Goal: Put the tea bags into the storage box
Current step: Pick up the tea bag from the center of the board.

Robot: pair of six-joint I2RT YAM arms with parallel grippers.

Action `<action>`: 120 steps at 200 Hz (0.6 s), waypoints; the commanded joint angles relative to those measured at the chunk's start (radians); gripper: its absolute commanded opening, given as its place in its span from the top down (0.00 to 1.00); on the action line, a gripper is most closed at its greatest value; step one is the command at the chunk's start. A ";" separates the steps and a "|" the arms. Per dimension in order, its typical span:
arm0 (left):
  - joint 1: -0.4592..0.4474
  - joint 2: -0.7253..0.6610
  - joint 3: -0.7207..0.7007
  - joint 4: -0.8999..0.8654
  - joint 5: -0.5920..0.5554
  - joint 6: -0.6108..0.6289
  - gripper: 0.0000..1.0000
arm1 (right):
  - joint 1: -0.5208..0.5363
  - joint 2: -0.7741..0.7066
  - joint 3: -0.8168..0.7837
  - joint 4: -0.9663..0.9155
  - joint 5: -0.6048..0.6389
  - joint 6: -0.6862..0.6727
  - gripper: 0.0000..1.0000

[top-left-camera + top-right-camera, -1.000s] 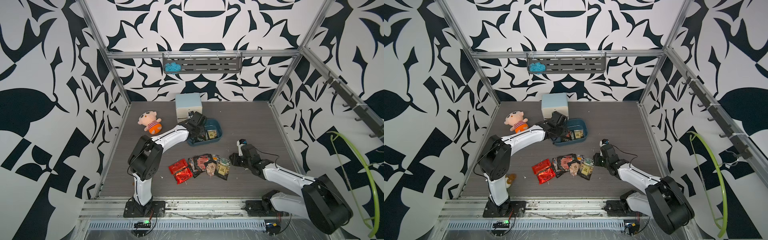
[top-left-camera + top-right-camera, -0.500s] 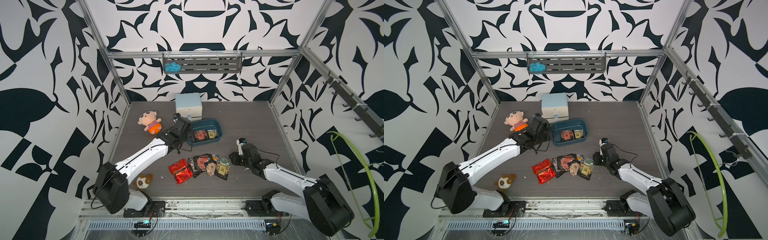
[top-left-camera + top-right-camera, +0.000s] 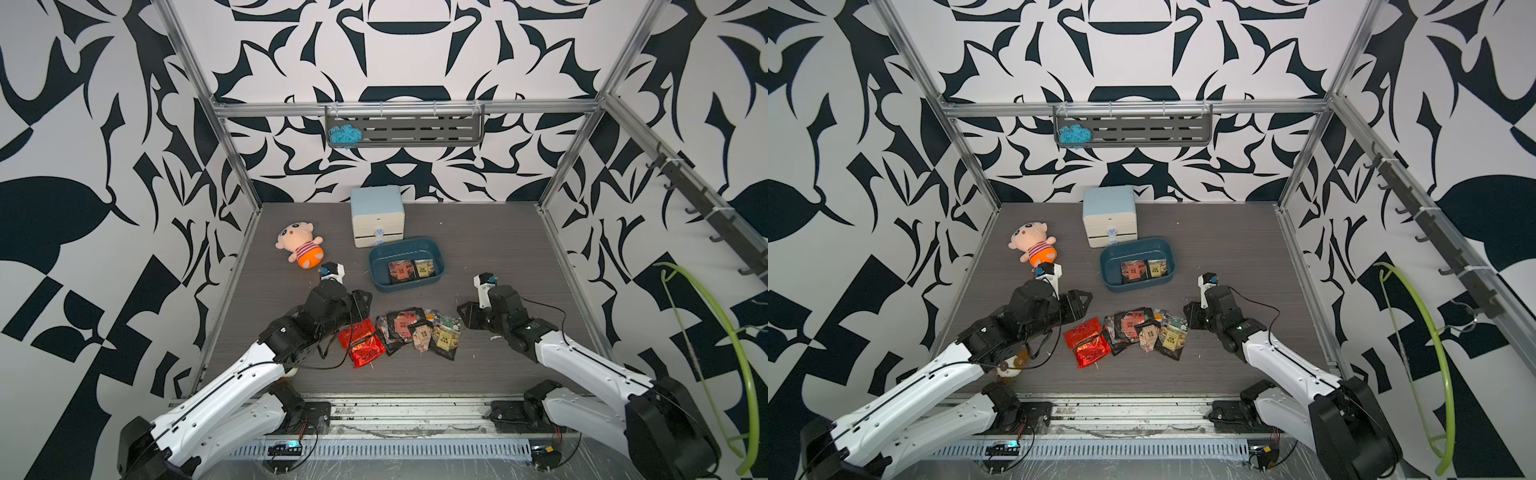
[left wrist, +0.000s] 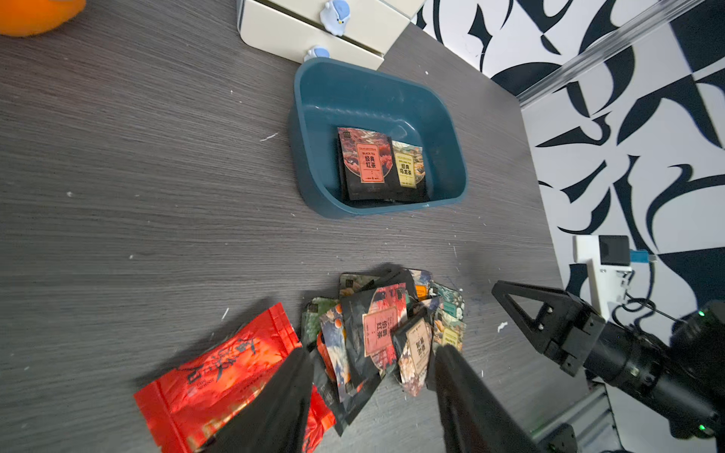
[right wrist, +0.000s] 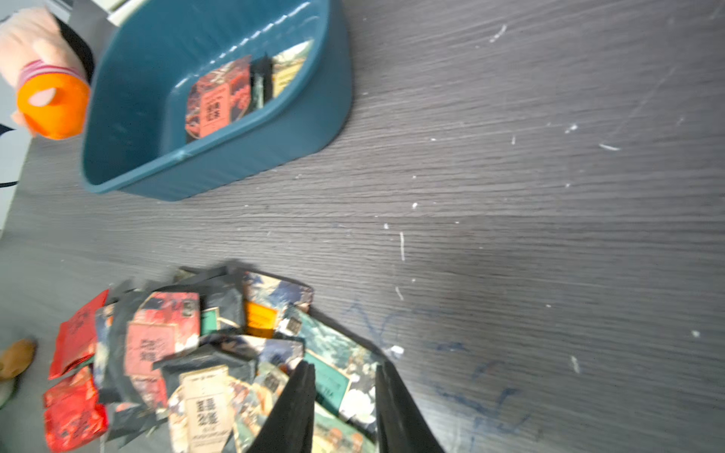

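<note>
Read "BLACK TEA" and "OOLONG TEA" on tea bags (image 4: 365, 162) in storage box (image 4: 314, 117); caught left gripper (image 4: 372, 353) back at the pile (image 4: 392, 325), jaws apart; right gripper (image 5: 343, 366) part-open, unmoved.

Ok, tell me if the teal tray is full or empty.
Nearly empty: the shallow teal-blue plastic tray holds only a pink-labelled dark sachet and a yellow-labelled dark sachet; most of its floor is bare.

I note: dark grey wood-grain desk (image 3: 490, 257) carries shallow teal plastic storage box (image 3: 405, 244), heap of flat tea bags (image 3: 417, 332), pale blue drawer cabinet (image 3: 376, 203), pink plush doll (image 3: 300, 243).
</note>
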 commanded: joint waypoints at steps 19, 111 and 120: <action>-0.047 -0.062 -0.092 0.082 0.071 -0.042 0.43 | 0.131 -0.056 0.022 -0.074 0.029 0.041 0.64; -0.231 0.002 -0.206 0.272 -0.022 -0.214 0.42 | 0.306 0.015 -0.073 0.029 0.145 0.082 0.77; -0.240 0.029 -0.198 0.279 -0.025 -0.218 0.42 | 0.306 0.027 -0.072 0.038 0.147 0.073 0.77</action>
